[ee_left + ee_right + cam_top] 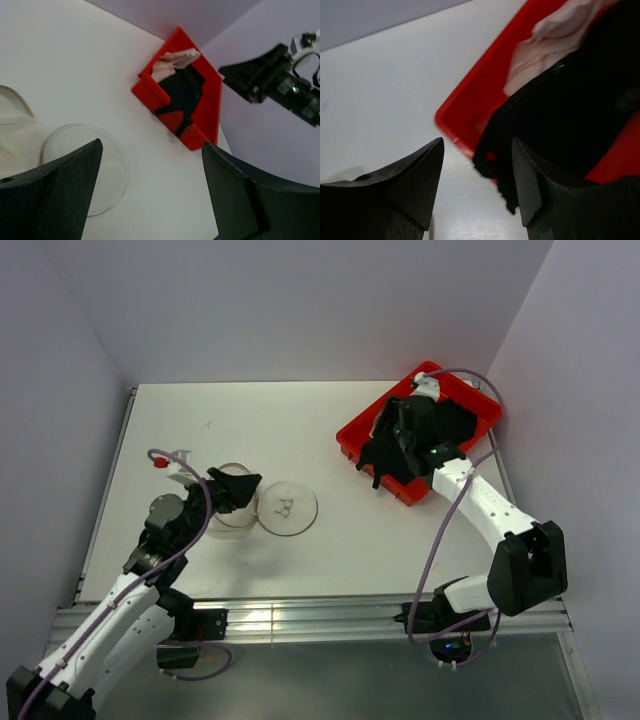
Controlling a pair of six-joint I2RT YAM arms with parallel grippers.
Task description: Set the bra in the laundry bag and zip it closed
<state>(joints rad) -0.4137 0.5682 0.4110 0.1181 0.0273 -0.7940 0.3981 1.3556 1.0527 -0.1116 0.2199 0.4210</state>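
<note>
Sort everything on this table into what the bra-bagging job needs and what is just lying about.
For the job:
- laundry bag
- its round lid, flat on the table beside it
- black garment, seemingly the bra, in the red tray

Lying about:
- the red tray itself
- pale pink garment in it

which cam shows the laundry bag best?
Top external: bag and its lid, flat beside it, both in frame, the left hand covering part of the bag. Left wrist crops the bag at the edge; right wrist shows none.
</note>
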